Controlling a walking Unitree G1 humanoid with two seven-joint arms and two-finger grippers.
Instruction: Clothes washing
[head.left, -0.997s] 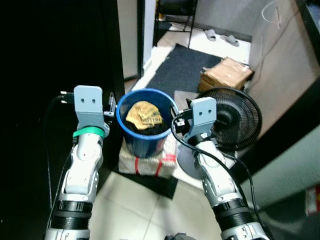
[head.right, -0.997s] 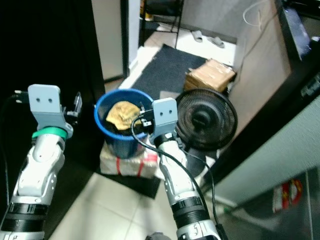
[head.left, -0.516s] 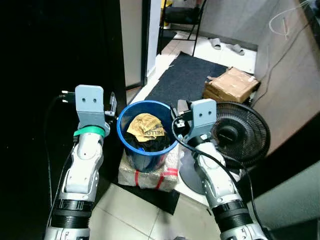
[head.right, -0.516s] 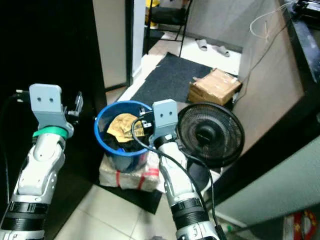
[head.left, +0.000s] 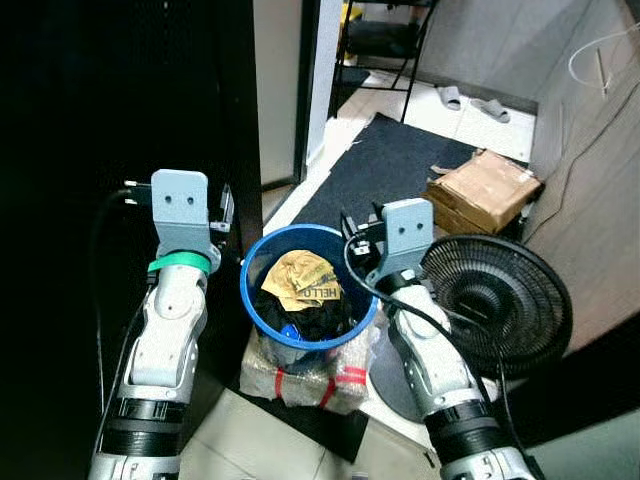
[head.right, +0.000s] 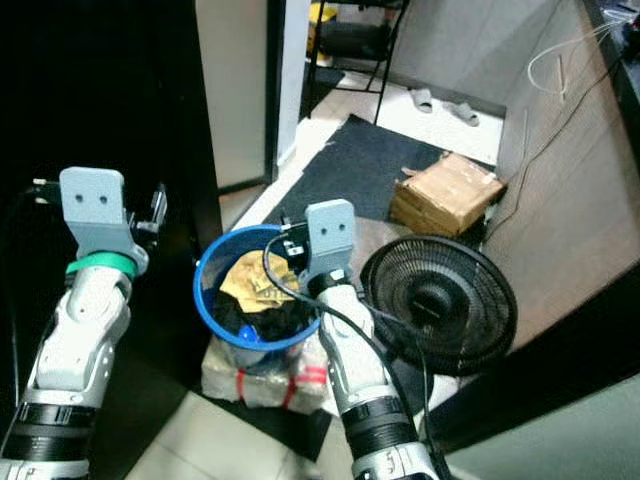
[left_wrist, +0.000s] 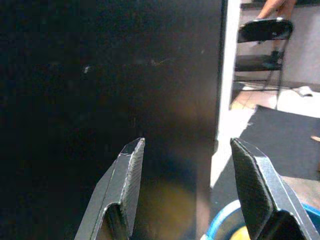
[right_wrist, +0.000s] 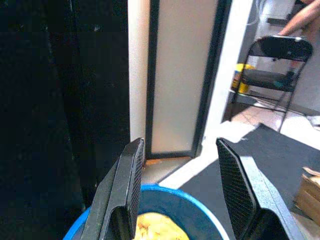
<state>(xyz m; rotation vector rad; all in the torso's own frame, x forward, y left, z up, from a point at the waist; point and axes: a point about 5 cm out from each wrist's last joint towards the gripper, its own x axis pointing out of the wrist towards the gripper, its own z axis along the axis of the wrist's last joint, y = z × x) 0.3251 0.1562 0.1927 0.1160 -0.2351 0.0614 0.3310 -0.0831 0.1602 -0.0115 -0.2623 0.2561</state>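
Blue bucket (head.left: 258, 302) rim lies between my left hand (left_wrist: 186, 170) and right hand (right_wrist: 181, 176), both with fingers apart; a fan (head.left: 497, 305) crowds my right.

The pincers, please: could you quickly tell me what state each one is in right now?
Left pincer: open, holding nothing, beside the blue bucket.
Right pincer: open, holding nothing, above the bucket's rim.

head stereo: high, looking down | wrists: low, forward (close) | shared: blue bucket (head.left: 308, 300) rim
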